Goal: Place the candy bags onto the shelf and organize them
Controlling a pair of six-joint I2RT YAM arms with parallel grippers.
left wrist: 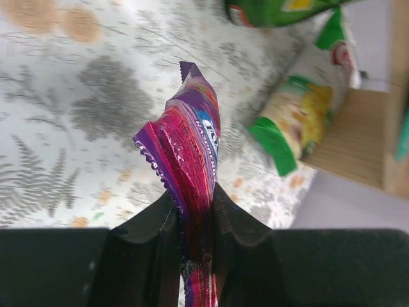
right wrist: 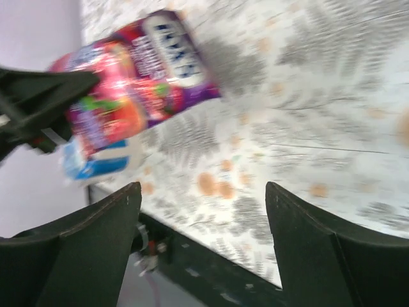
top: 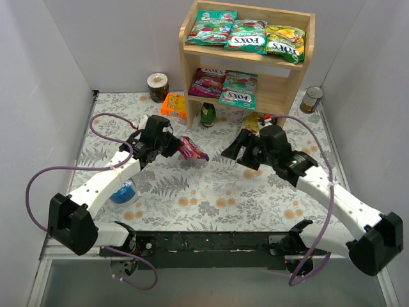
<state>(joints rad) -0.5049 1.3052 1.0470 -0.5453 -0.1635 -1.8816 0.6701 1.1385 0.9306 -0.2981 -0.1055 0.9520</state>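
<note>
**Item 1. Shelf** (top: 305, 73): light wood, 2 tiers, at the far side of the table (top: 211, 198). From where I stand it carries 5 bags.
- Top tier: a teal bag (top: 209, 27), a 2nd teal bag (top: 246, 35) and a yellow-green bag (top: 285, 41). They lie flat in a row with faces up, so the labels can be read.
- Lower tier: a purple-magenta bag (top: 206, 82) and a 3rd teal bag (top: 238, 89). Bare wood shows at the right end.

**Item 2. 6th bag** (left wrist: 192, 153): purple-magenta, in the air in front of the shelf, below its left half and well apart from it. The left hand (left wrist: 195, 204) is clamped on 1 end seam. The body hangs free beyond the fingers, which should let it slide in under the top tier.

**Item 3. Right hand** (right wrist: 201, 192): fingers wide apart with nothing between them, in front of the shelf's right half. It faces the 6th bag, perhaps to take it over or steady it, though I cannot be sure.

**Item 4. Sundries, not for shelving.**
- An orange packet (top: 173, 104) lies at the shelf's left foot.
- A dark bottle (top: 208, 115) stands just in front of the shelf.
- A green-and-yellow snack bag (left wrist: 291, 128) lies by the shelf's front, partly behind the right arm.

**Remaining:** 1 bag. It will probably go in the lower tier's right end, making 3 and 3.
</note>
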